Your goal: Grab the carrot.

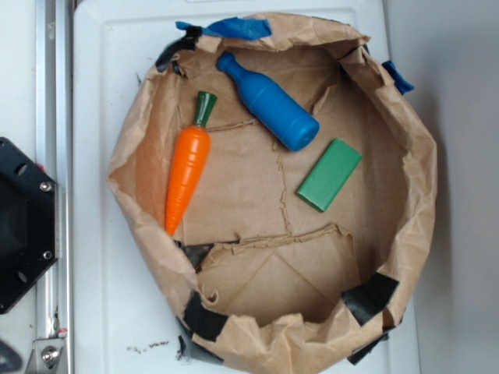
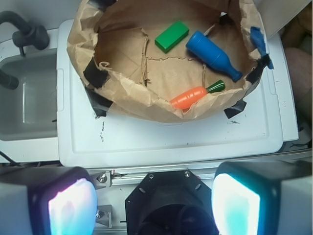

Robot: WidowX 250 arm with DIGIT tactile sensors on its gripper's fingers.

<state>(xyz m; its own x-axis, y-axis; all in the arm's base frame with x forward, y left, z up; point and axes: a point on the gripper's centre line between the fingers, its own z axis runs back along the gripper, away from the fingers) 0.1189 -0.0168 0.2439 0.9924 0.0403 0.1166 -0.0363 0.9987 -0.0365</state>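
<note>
Your stock, read left to right in the exterior view:

- Metal rail (image 1: 53, 156), running top to bottom along the left edge, with a black robot base (image 1: 23, 226) against it.
- White plastic bench (image 1: 93, 296), a raised tray-like slab with a few dark specks near its lower edge. In the wrist view you see a grey sink (image 2: 29, 98) beside it, with dark pipes at its corner.
- Brown paper bag (image 1: 413, 195), rolled down into a shallow, crumpled ring on the bench, patched with black tape and strips of blue tape (image 1: 234, 28) along the rim.
- Carrot (image 1: 187, 171), orange with a dark green stem, lying flat on the paper floor at the left of the ring, close to the wall, tip pointing toward the bottom of the view. In the wrist view you find it (image 2: 190, 97) just behind the near wall of the bag.
- Blue bottle (image 1: 269, 103), lying on its side right of the carrot's stem, apart from it.
- Green block (image 1: 329, 174), lying flat just below the bottle's base, not touching.

Hand (image 2: 156, 205): seen only in the wrist view, fingers spread wide with nothing between them, well back from the bag and above the robot base.
</note>
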